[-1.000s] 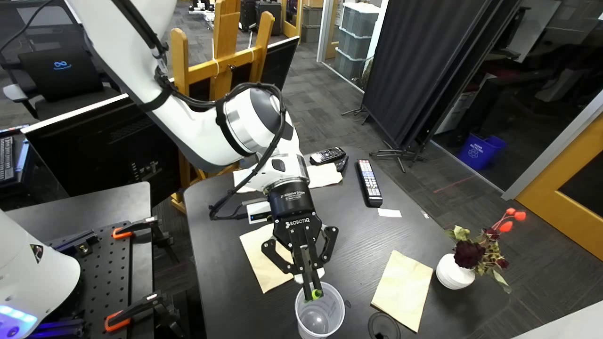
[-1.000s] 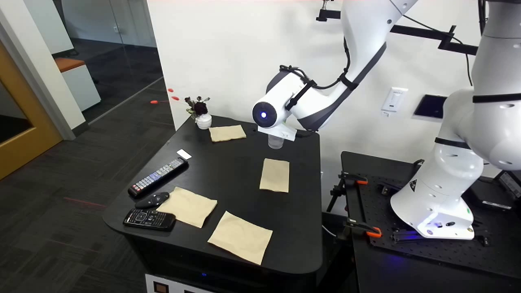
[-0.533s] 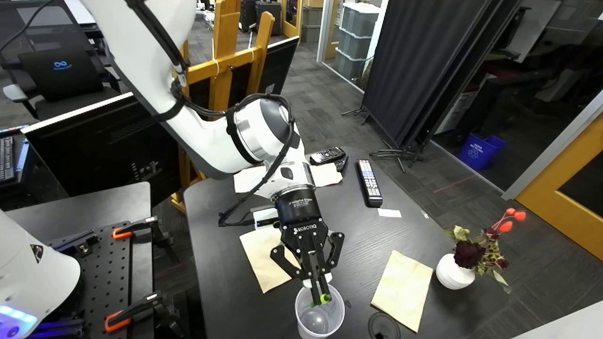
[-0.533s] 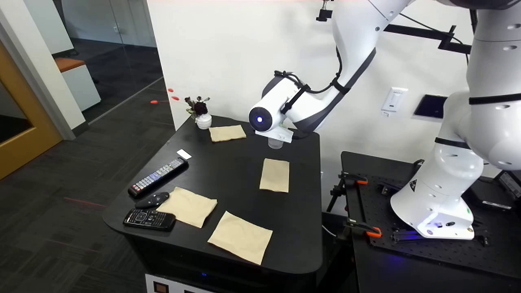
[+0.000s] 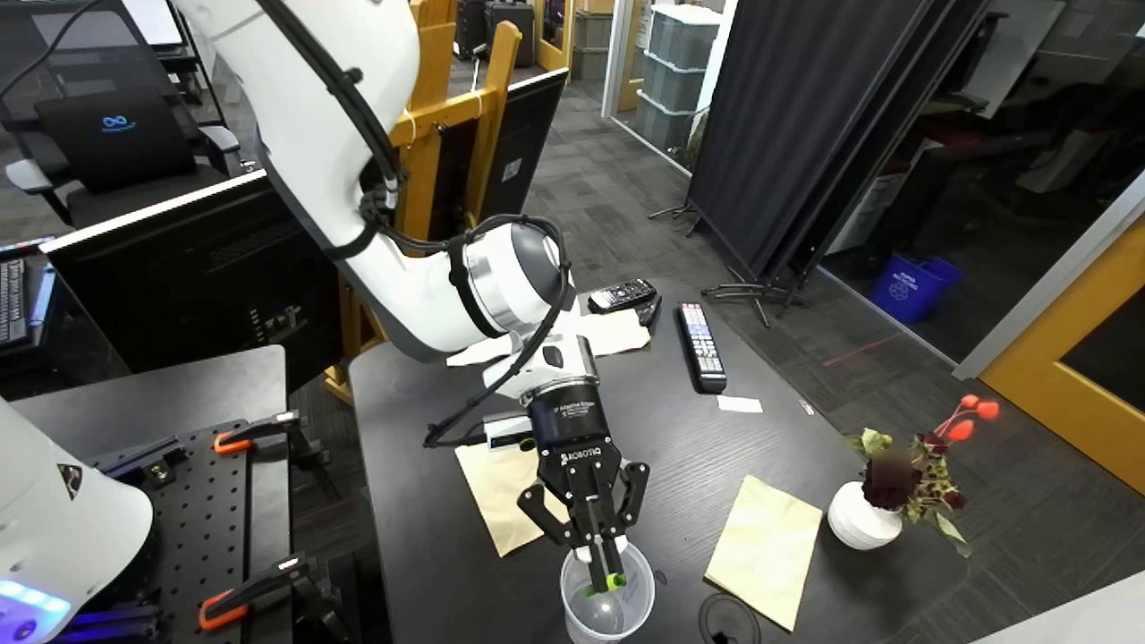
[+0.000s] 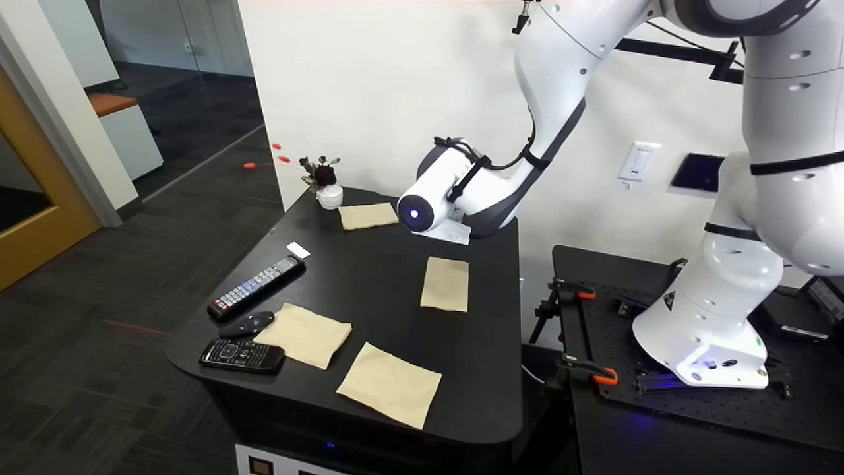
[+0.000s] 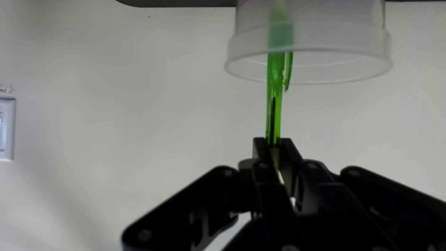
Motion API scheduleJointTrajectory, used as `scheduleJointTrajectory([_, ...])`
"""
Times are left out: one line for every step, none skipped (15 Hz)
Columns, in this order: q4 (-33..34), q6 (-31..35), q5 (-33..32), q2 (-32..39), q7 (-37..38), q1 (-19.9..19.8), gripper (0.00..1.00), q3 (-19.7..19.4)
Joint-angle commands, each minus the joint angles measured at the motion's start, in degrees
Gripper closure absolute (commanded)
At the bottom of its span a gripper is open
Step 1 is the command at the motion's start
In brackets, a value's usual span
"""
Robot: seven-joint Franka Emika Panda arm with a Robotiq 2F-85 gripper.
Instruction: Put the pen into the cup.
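Note:
In the wrist view, which stands upside down, my gripper (image 7: 273, 143) is shut on the bright-green pen (image 7: 275, 94). The pen's far part shows hazily through the wall of the clear cup (image 7: 334, 38), past the near rim, so its lower part is inside. In an exterior view, my gripper (image 5: 606, 583) is over the mouth of the upright cup (image 5: 637, 601), fingers pointing down. Only bits of the pen (image 5: 615, 581) show at the fingertips there. In an exterior view, the arm's wrist (image 6: 432, 198) hides the fingers, pen and cup.
Tan paper sheets (image 5: 765, 550) lie on the dark table, one behind the gripper (image 5: 505, 487). A white vase with flowers (image 5: 863, 516) stands beyond. A black cable loop (image 5: 729, 617) lies near the cup. A black remote (image 5: 701, 347) lies farther back. A white wall (image 6: 369, 119) borders the table.
My gripper has moved lower and slightly sideways with the pen, down toward the cup. The cup stays in place. The wrist now covers the cup where its base showed before.

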Motion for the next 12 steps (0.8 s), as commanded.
scheduleJointTrajectory([1.40, 0.78, -0.41, 1.63, 0.31, -0.62, 0.55, 0.34])
scheduleJointTrajectory([1.46, 0.83, -0.43, 1.74, 0.25, -0.66, 0.48, 0.32])
scheduleJointTrajectory([1.40, 0.69, -0.40, 1.61, 0.38, -0.60, 0.40, 0.32])
scheduleJointTrajectory([1.28, 0.63, -0.46, 1.35, 0.43, -0.58, 0.33, 0.29])
scheduleJointTrajectory([1.09, 0.62, -0.51, 0.97, 0.56, -0.54, 0.24, 0.29])
scheduleJointTrajectory([1.02, 0.65, -0.60, 0.74, 0.66, -0.51, 0.18, 0.29])
scheduleJointTrajectory([0.90, 0.63, -0.70, 0.42, 0.82, -0.43, 0.11, 0.31])
scheduleJointTrajectory([0.87, 0.59, -0.72, 0.25, 0.82, -0.38, 0.02, 0.33])
scheduleJointTrajectory([0.75, 0.61, -0.86, -0.01, 0.94, -0.32, 0.01, 0.33])
scheduleJointTrajectory([0.62, 0.59, -0.90, -0.22, 0.99, -0.27, 0.00, 0.34])
scheduleJointTrajectory([0.54, 0.36, -1.06, -0.32, 1.14, -0.14, 0.00, 0.31])
scheduleJointTrajectory([0.23, 0.29, -1.36, -0.54, 1.14, -0.02, 0.00, 0.30])
